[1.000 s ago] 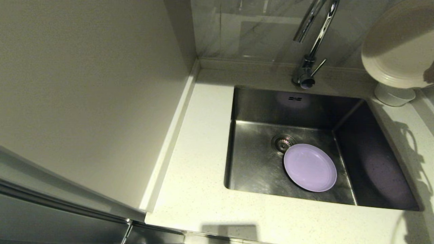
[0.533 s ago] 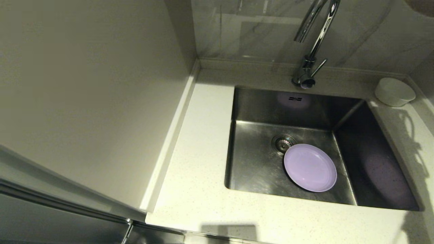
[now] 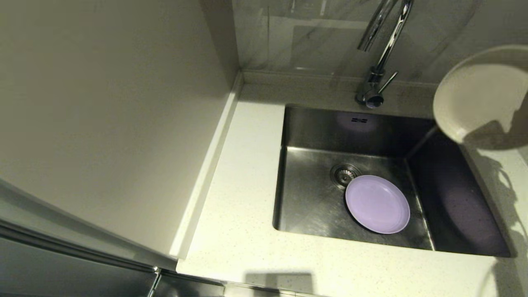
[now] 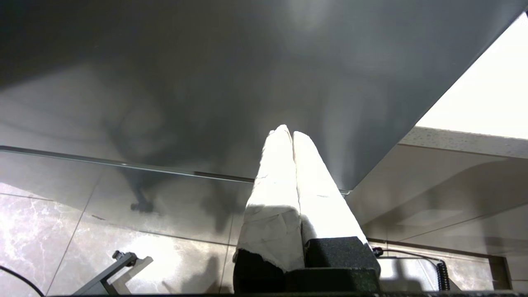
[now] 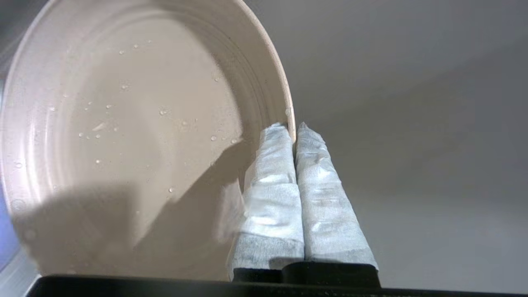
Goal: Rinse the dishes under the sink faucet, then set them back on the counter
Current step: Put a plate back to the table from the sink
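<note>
1. Above the right end of the counter (image 3: 247,255), at the sink's far right corner: cream plate (image 3: 474,99) held tilted in the air, water drops on its face.
2. Right gripper (image 5: 295,126): padded fingers (image 5: 272,173) pinched tight on the plate's rim.
3. Lilac plate (image 3: 377,204) lies flat on the floor of the sink (image 3: 313,206), just beside the drain strainer (image 3: 343,174).
4. Faucet (image 3: 377,53) stands behind the sink.
5. Left gripper (image 4: 288,132): closed, empty, parked low beside the cabinet front (image 4: 206,82).
</note>
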Robot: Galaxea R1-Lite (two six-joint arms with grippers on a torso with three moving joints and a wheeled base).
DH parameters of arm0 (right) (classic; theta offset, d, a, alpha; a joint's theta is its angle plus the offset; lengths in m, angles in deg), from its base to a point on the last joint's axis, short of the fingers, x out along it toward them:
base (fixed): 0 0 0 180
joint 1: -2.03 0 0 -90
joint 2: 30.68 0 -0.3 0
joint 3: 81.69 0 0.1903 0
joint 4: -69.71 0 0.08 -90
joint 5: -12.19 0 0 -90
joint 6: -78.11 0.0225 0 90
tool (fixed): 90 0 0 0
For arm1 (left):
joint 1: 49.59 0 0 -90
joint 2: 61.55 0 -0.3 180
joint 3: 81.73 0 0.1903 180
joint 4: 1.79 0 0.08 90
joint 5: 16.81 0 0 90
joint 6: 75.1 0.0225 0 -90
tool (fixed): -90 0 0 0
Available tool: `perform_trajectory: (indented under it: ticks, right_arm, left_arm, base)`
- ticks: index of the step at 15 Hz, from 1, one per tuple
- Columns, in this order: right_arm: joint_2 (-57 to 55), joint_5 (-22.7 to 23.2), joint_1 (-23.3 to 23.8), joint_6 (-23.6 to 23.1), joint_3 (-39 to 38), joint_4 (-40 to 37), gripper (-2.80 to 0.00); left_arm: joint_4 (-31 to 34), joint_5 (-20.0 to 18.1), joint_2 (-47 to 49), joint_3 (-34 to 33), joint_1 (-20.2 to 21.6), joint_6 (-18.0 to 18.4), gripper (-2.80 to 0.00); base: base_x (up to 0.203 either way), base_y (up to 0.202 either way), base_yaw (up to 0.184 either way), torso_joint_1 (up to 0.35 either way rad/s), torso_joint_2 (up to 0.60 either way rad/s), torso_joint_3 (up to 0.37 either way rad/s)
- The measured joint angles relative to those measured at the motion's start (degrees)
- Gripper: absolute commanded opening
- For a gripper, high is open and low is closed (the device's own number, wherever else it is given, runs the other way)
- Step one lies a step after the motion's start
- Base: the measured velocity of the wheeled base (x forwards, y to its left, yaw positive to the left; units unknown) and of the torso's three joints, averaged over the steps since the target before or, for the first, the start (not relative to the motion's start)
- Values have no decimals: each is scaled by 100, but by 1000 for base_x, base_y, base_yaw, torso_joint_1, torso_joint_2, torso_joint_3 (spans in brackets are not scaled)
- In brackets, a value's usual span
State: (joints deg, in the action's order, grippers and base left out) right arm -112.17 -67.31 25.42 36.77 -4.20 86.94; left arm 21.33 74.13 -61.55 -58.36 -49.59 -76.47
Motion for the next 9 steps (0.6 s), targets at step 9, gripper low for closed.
perform_trajectory:
  ticks: [9]
  right_arm:
    - [350, -39, -38, 99, -126, -36, -280]
  left_arm:
    - [0, 0, 0, 0, 0, 0, -280]
  base:
    - [0, 0, 0, 0, 0, 0]
